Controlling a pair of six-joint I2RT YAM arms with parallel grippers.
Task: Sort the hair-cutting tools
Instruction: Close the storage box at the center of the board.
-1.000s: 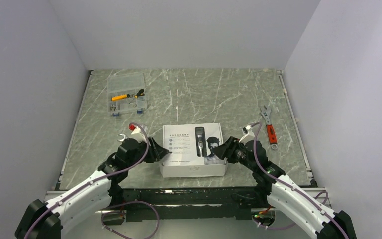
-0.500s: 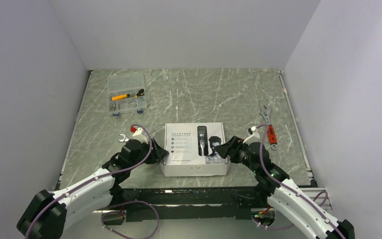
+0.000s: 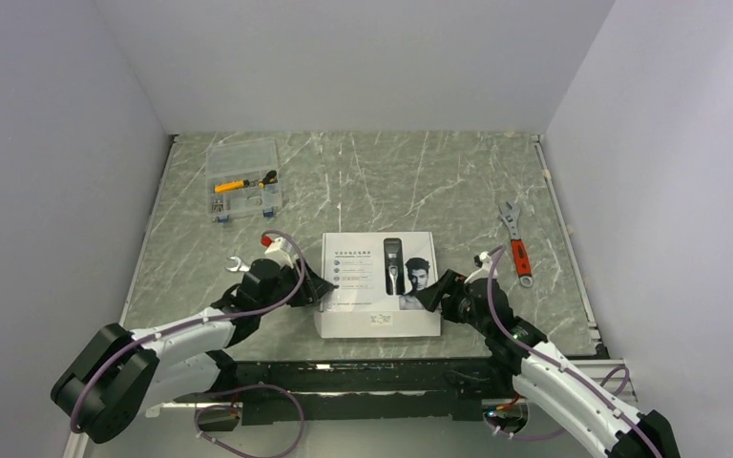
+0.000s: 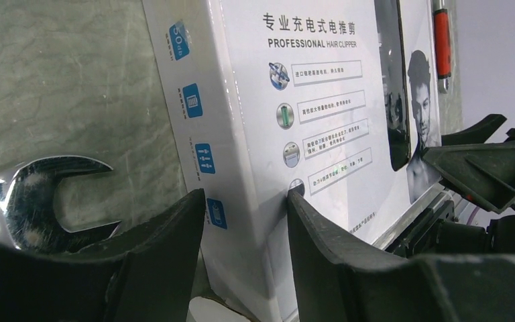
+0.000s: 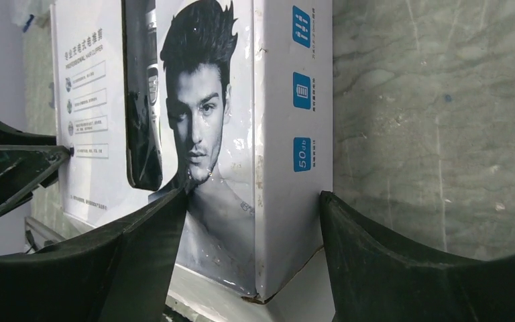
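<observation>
The hair-cutting tools themselves are hidden; only a printed clipper shows on the lid of a white carton (image 3: 377, 286) lying at the table's near middle. My left gripper (image 3: 315, 291) is part open on the carton's left near corner. In the left wrist view (image 4: 245, 194) one finger presses the carton's (image 4: 295, 121) side face and the other its top. My right gripper (image 3: 436, 289) stands open astride the right near corner. In the right wrist view (image 5: 253, 194) one finger lies over the printed lid (image 5: 241, 100) and the other beside the side wall.
A silver open-end wrench (image 3: 237, 265) lies just left of the left gripper, close to its finger (image 4: 47, 194). A red-handled adjustable wrench (image 3: 515, 248) lies to the right of the carton. A clear parts case (image 3: 242, 178) sits at the back left.
The carton has slid right and a little away from the arms, both grippers travelling with it. The right jaws have spread wider.
</observation>
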